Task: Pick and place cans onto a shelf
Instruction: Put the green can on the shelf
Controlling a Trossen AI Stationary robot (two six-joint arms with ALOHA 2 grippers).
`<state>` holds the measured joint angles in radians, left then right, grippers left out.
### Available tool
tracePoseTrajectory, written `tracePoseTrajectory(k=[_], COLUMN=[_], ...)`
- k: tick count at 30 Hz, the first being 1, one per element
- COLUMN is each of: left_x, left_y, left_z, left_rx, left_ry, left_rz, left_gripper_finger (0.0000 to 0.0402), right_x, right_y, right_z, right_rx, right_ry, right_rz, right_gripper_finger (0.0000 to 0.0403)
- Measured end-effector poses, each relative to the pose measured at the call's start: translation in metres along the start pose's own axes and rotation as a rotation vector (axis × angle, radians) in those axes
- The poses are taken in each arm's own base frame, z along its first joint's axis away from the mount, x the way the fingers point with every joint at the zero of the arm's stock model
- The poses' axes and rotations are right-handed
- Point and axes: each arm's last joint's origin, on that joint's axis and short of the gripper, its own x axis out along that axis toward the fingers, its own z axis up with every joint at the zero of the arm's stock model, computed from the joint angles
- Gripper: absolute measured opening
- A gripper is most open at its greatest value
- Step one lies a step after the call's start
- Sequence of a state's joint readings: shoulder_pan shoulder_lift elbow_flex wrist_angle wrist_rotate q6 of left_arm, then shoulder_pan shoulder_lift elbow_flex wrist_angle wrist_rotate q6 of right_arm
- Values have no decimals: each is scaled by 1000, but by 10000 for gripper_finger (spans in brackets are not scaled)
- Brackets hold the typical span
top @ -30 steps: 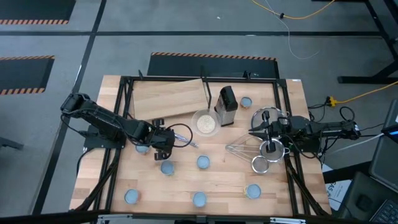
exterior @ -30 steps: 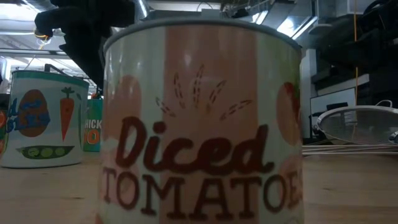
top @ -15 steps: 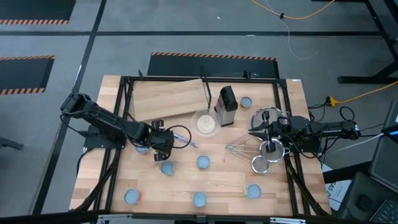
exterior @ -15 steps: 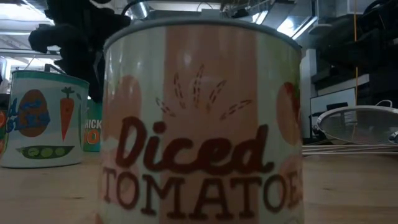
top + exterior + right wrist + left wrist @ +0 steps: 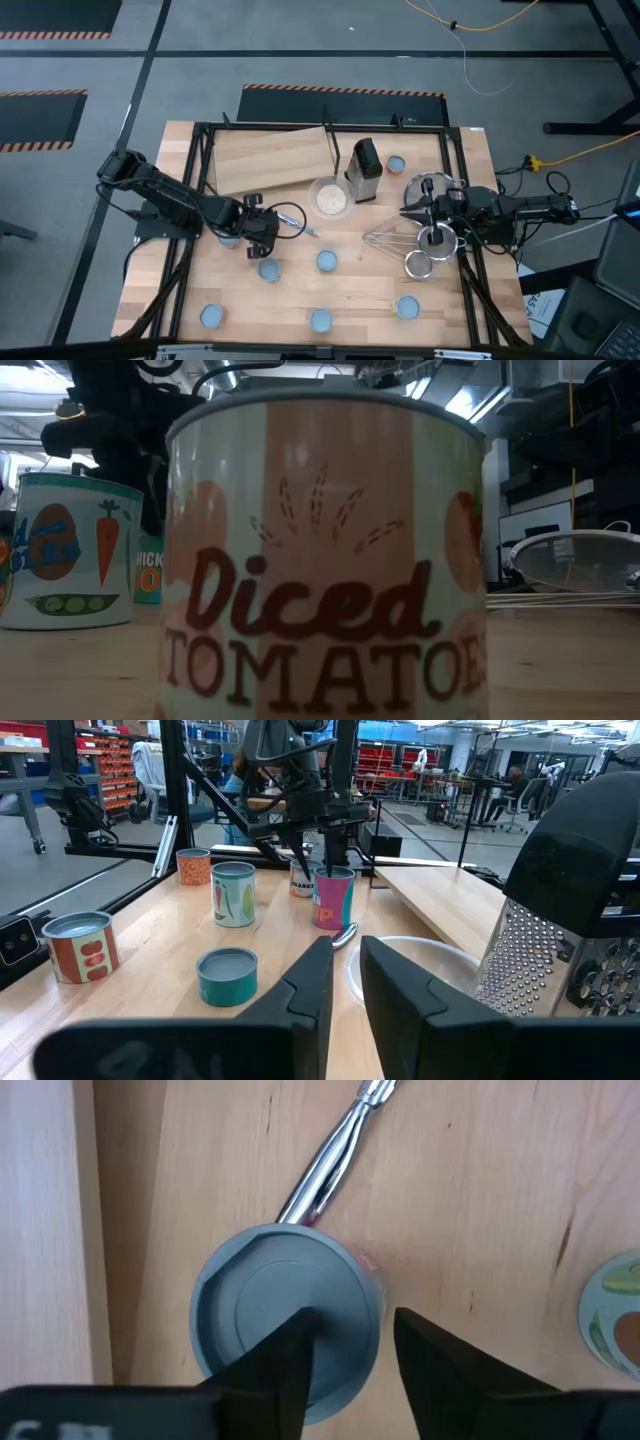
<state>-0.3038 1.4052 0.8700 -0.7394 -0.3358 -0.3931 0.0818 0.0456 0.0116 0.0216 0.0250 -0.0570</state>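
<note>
- desk (image 5: 360,290): shelf (image 5: 275,158) lies at the far left, no cans on it.
- left tool (image 5: 262,232) straddles the rim of a pink can (image 5: 288,1316) beside a spoon (image 5: 335,1146), fingers spread, not yet clamped.
- right tool (image 5: 412,212) waits near the strainers, fingers nearly together, empty.
- can likely rigid, light, smooth; pinch the rim wall.

The left hand (image 5: 262,232) has dropped a little lower and is now almost still, as the low view shows. Its fingers (image 5: 300,1355) are narrowing around the rim of a pink-labelled can (image 5: 288,1305), one finger inside the top, the other outside its wall.
</note>
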Motion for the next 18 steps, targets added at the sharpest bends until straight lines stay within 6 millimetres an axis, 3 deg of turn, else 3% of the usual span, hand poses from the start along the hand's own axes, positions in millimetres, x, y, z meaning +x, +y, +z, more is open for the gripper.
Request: tracePoseTrajectory(k=[18], left_x=[0], left_y=[0], left_z=[0], left_rx=[3], left_ry=[2], left_rz=[-3], left_gripper_finger=[6], right_x=[0], right_y=[0], right_z=[0], right_rx=[0], right_ry=[0], right_rz=[0], right_gripper_finger=[61])
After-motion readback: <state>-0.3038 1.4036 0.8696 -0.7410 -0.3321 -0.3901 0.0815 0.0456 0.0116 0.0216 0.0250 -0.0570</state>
